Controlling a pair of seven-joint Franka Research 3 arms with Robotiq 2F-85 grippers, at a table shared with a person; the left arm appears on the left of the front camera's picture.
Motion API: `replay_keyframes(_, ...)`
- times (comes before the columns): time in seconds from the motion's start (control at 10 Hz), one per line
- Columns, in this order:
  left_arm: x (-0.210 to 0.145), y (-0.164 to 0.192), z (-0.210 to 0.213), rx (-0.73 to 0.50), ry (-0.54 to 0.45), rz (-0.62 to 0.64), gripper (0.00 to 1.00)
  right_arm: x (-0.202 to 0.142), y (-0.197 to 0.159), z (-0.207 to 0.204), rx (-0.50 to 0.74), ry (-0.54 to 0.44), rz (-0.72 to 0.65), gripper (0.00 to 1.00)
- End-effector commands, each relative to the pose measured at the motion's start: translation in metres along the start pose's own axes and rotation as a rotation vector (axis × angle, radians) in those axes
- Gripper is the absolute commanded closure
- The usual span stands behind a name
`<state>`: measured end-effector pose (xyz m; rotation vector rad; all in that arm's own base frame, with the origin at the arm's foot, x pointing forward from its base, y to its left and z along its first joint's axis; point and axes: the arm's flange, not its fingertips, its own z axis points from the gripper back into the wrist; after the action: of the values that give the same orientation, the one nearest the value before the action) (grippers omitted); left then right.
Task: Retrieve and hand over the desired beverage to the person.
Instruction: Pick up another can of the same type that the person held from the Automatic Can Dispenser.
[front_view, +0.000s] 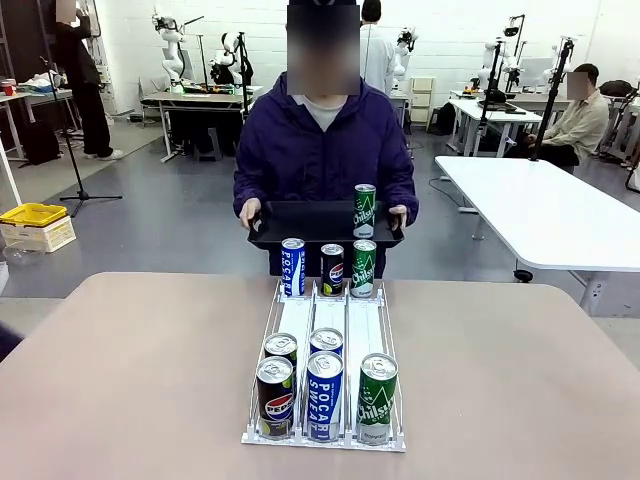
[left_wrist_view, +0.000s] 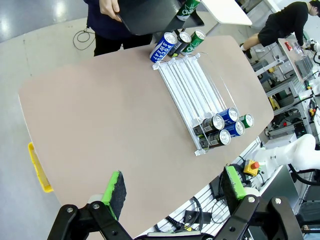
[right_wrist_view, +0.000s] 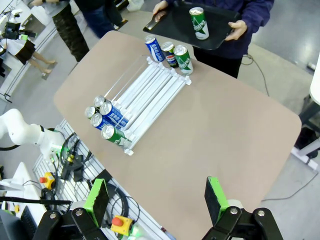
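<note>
Above the table (front_view: 130, 380), the left gripper (left_wrist_view: 173, 187) hangs wide open and empty. The rack (front_view: 300, 322) sits at centre. At its 12 o'clock, the person (front_view: 300, 150) holds a tray (front_view: 300, 222) with a green can (front_view: 365, 210) at the tray's 3 o'clock. The right gripper (right_wrist_view: 156, 199) is also spread wide and empty. Delivery appears complete; no further step is evident.

Setting: robotics research lab, open hall. Evidence: bare grey floor (front_view: 180, 215), white brick wall (front_view: 125, 50), rows of white work tables (front_view: 540, 210) with equipment on them, a tripod stand (front_view: 72, 150), a yellow crate (front_view: 32, 214) on the floor. Red emergency-stop buttons (right_wrist_view: 116, 221) and loose cables (right_wrist_view: 75, 160) lie on the metal frame beyond the near edge of the table (front_view: 130, 370) — on it, drink cans (front_view: 324, 395) in a wire rack (front_view: 297, 318).
</note>
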<state>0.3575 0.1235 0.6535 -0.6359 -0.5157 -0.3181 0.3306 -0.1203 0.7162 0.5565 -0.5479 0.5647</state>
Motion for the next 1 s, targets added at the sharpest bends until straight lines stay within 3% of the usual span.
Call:
replay_keyframes(0.0, 0.001, 0.0, 0.001, -0.012, -0.001, -0.015, 0.0, 0.002, 0.0, -0.001, 0.003, -0.009, 0.01, 0.0)
replay_keyframes(0.4, 0.0, 0.0, 0.0, 0.0, 0.0, 0.0, 0.0, 0.002, 0.0, -0.001, 0.003, -0.009, 0.01, 0.0)
replay_keyframes(0.5, 0.01, -0.044, -0.006, 0.007, 0.069, -0.113, 0.0, 0.002, 0.0, -0.001, 0.003, -0.009, 0.01, 0.0)
replay_keyframes(0.7, 0.017, -0.136, -0.058, 0.017, 0.286, -0.362, 0.0, 0.002, 0.0, -0.001, 0.003, -0.009, 0.01, 0.0)
replay_keyframes(0.8, 0.012, -0.174, -0.091, -0.004, 0.424, -0.438, 0.0, 0.002, 0.0, -0.001, 0.003, -0.009, 0.01, 0.0)
replay_keyframes(0.9, 0.001, -0.198, -0.118, 0.005, 0.551, -0.413, 0.0, 0.002, 0.0, -0.001, 0.003, -0.009, 0.01, 0.0)
